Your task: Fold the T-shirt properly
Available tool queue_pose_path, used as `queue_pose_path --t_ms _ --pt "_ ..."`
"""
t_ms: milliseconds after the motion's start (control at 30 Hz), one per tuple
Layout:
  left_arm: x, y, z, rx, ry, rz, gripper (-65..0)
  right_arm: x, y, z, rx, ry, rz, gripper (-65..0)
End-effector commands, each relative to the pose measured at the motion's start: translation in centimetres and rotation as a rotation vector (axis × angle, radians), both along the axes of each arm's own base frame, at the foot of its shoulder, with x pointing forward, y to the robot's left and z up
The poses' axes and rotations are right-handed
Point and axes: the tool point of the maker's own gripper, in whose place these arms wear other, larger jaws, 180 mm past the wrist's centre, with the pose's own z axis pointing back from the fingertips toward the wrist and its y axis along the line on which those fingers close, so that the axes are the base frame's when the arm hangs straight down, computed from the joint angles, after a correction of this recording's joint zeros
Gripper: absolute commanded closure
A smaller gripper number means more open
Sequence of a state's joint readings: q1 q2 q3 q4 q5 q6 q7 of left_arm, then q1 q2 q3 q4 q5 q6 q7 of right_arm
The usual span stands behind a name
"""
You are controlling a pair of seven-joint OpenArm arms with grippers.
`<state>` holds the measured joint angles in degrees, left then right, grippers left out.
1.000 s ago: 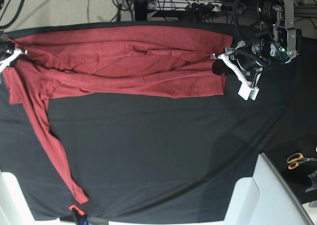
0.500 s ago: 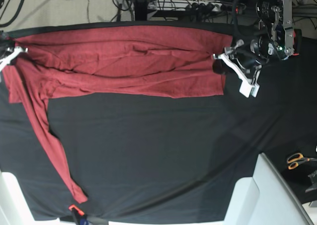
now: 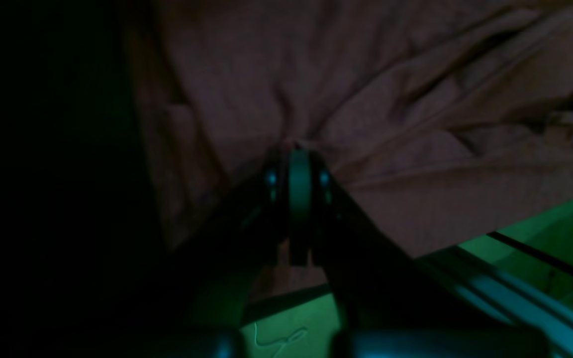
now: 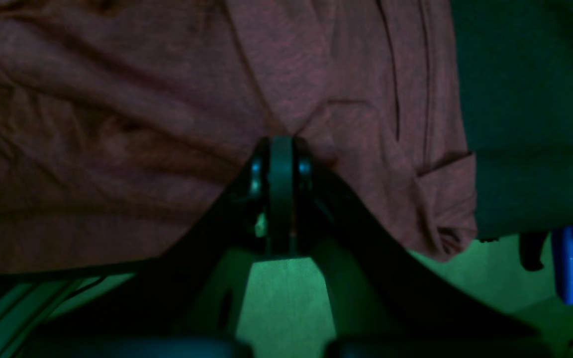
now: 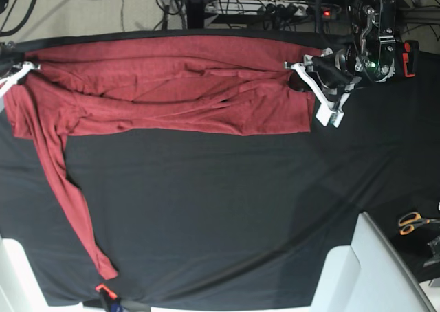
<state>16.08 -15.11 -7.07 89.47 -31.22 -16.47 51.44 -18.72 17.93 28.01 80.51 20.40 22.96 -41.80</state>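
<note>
T-shirt [image 5: 172, 92]: brick-red, long-sleeved, spread in a wide band along the far edge of the black tablecloth [image 5: 227, 216]. Body creased, folded lengthwise. One sleeve [image 5: 69, 202] trails from the shoulder end down toward the near edge of the cloth, lying flat.

Left gripper [image 5: 297, 78]: at the shirt's hem end, on the base view's right. Jaws pressed together with a pinch of red fabric [image 3: 296, 141] between the tips; wrinkles radiate from the pinch.

Right gripper [image 4: 280, 141]: at the opposite end, at the base view's left edge, mostly out of that frame. Jaws closed on the shirt's edge, fabric bunching at the tips.

Surroundings: orange-handled scissors [image 5: 412, 222] at the right margin, well apart from the shirt. Pale grey panel [image 5: 375, 271] overlapping the near right corner of the cloth. Small orange clip [image 5: 103, 288] at the near edge, just beside the sleeve's cuff. Cables and power strip [image 5: 265, 8] on the floor beyond the table. The cloth between shirt and near edge carries only the sleeve.
</note>
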Motion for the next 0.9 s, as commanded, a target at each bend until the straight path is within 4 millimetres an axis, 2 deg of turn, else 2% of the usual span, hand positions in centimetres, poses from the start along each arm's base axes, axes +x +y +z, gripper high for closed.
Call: queue_pose_path --t_ms 0,267,467,633,767,867 --pt "1.1 0.5 0.9 0.007 -0.049 0.0 0.0 0.6 -1.0 0.8 -0.028 -0.021 0.002 -0.2" --pt "0.7 0.8 0.0 0.01 -0.029 0.009 0.0 0.7 -1.1 0.9 -0.028 -0.025 -0.004 -0.2" --pt "0.7 0.8 0.2 0.013 -0.032 0.005 0.0 0.3 -1.4 -0.5 -0.003 0.0 -0.036 -0.3" --pt "0.7 0.9 0.2 0.014 -0.031 0.003 0.0 0.8 -1.5 -0.2 -0.009 -0.033 -0.036 -7.1" --pt "0.7 0.9 0.2 0.014 -0.031 0.003 0.0 1.3 -1.5 1.3 -0.034 -0.06 -0.013 -18.6" --pt "0.7 0.8 0.2 0.013 -0.031 0.004 0.0 2.3 -2.8 4.3 -0.083 -0.146 -0.032 -20.3"
